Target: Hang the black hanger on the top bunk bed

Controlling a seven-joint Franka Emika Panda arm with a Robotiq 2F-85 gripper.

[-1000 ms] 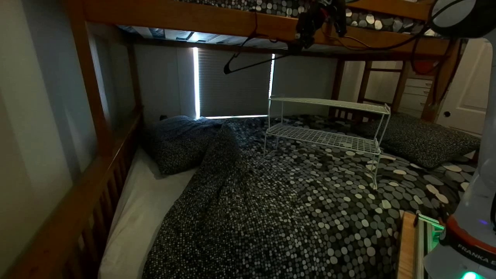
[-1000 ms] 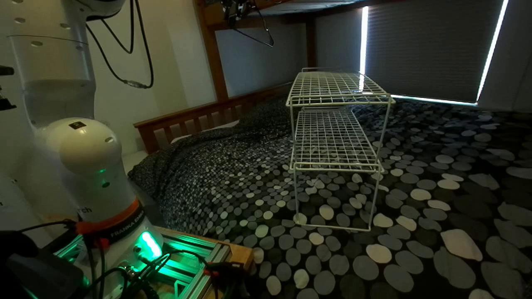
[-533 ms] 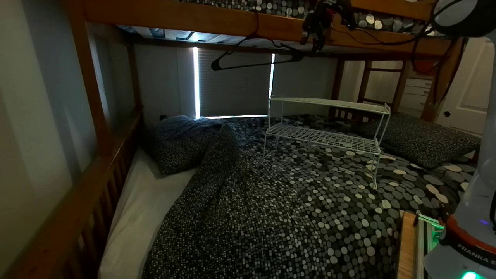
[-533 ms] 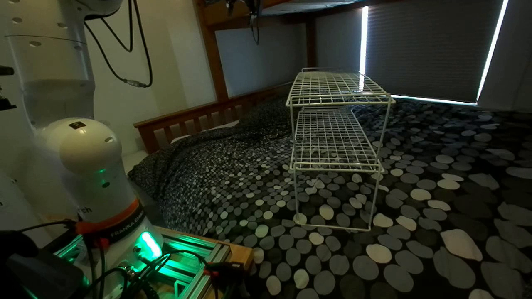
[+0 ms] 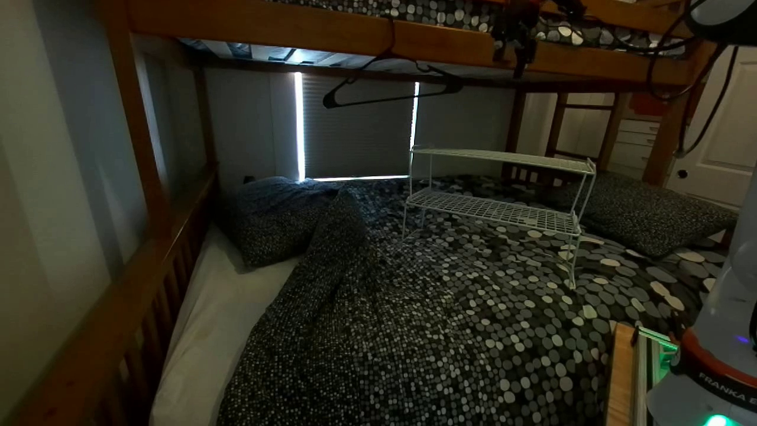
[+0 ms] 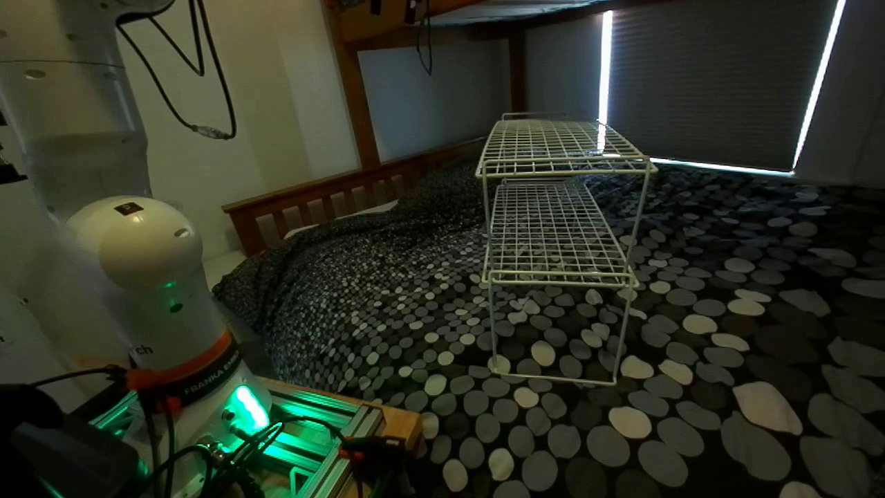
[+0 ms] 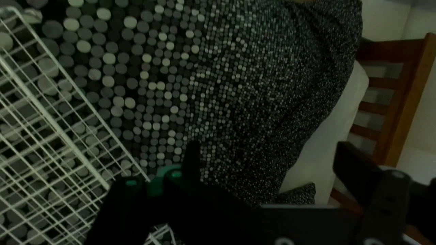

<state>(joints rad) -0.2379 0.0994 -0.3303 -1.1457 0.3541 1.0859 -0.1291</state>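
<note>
Apparently the hanging was done: the gripper, spread wide and holding nothing, had moved off toward the upper right of an exterior view, leaving the hanger hooked on the top bunk's rail at upper middle, while "FRANKA E" showed on the robot arm, lower right.

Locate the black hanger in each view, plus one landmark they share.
In an exterior view: black hanger, top centre, outline spread wide.
In an exterior view: black hanger, top centre, nearly edge-on.
Wrist view: not visible.
Shared landmark: white wire rack, right of centre in both exterior views, left in the wrist view.
</note>
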